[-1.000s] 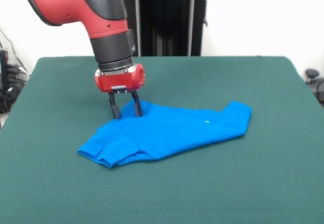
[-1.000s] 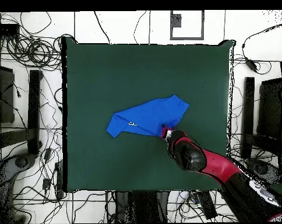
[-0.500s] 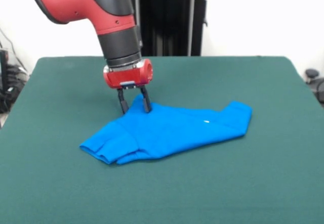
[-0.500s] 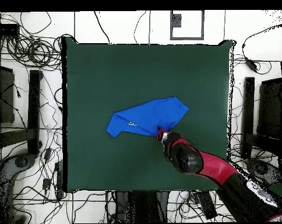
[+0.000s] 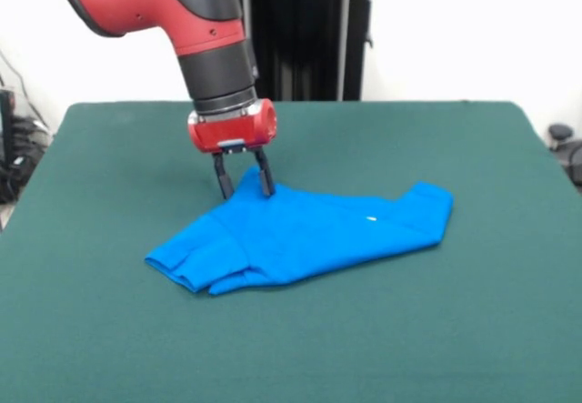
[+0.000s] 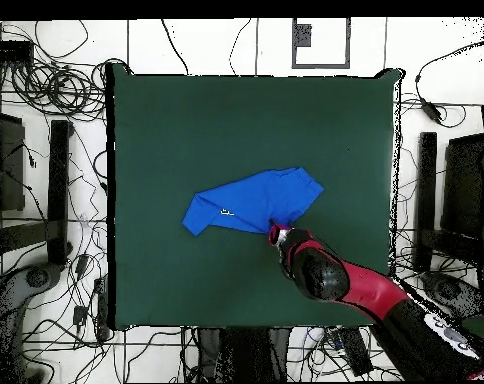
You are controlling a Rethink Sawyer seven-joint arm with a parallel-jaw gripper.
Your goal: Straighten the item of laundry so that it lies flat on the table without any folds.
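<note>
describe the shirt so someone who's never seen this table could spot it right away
Start at the dark green table that fills the front view. Near its middle, just below the red arm's gripper, lies a bright blue T-shirt, crumpled and folded over itself. It is the only thing on the cloth, with a peak of fabric between the open jaws.

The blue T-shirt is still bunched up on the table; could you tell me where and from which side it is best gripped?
Probably at the raised peak of the T-shirt on its far edge, coming straight down from above. The gripper is already open at that fold, which stands up from the table; elsewhere the cloth lies lower.
</note>
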